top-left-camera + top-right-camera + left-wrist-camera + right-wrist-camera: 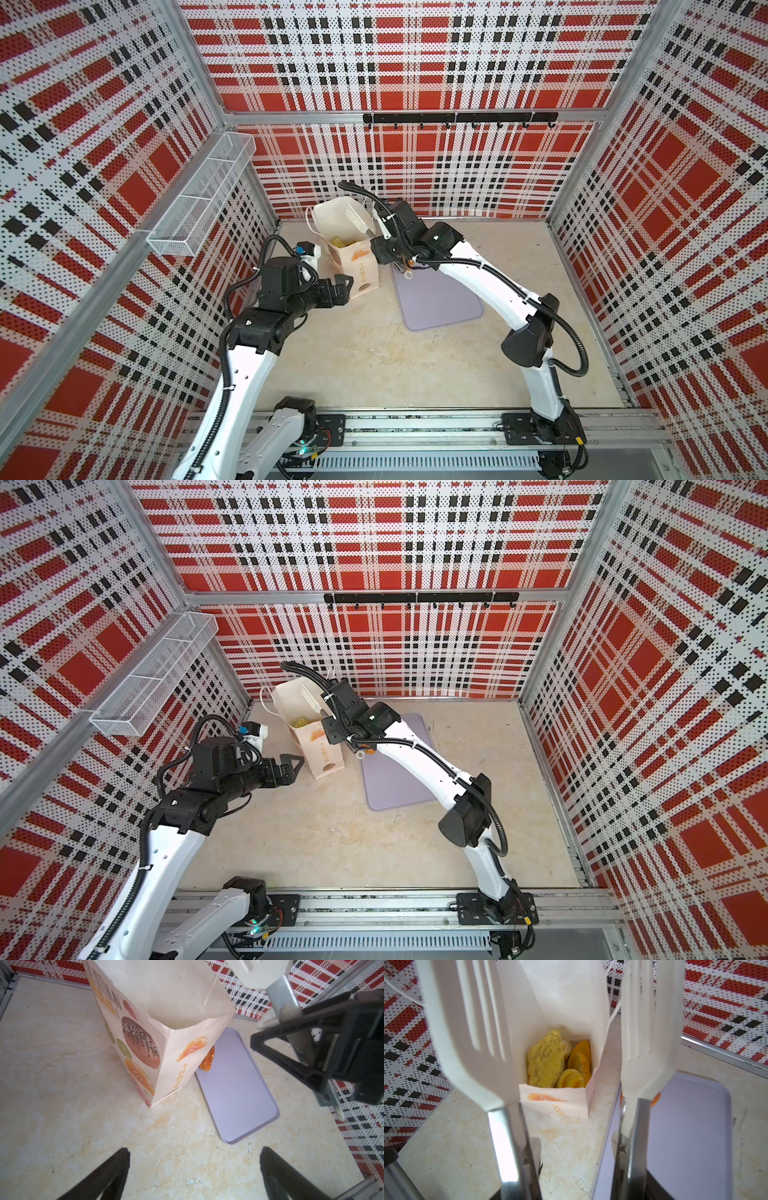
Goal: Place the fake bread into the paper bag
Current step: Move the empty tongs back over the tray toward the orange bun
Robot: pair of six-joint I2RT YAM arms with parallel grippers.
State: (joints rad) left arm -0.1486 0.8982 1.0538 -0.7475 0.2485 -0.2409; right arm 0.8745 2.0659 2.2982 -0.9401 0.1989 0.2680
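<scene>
The paper bag (353, 266) (322, 750) (145, 1047) stands upright and open at the back of the table. Several golden pieces of fake bread (546, 1061) (341, 241) lie at its bottom. One orange piece (207, 1059) sits on the lilac tray (239, 1093) just to the right of the bag. My right gripper (382, 245) (571, 1188) holds white slotted tongs (467, 1032) (355, 218). Their blades are spread apart above the bag's mouth with nothing between them. My left gripper (343, 291) (194, 1151) hangs open and empty beside the bag's lower left side.
The lilac tray (440, 307) (395, 787) lies flat to the right of the bag, under my right arm. A white wire-mesh basket (199, 199) hangs on the left wall. A black hook rail (457, 118) runs along the back wall.
</scene>
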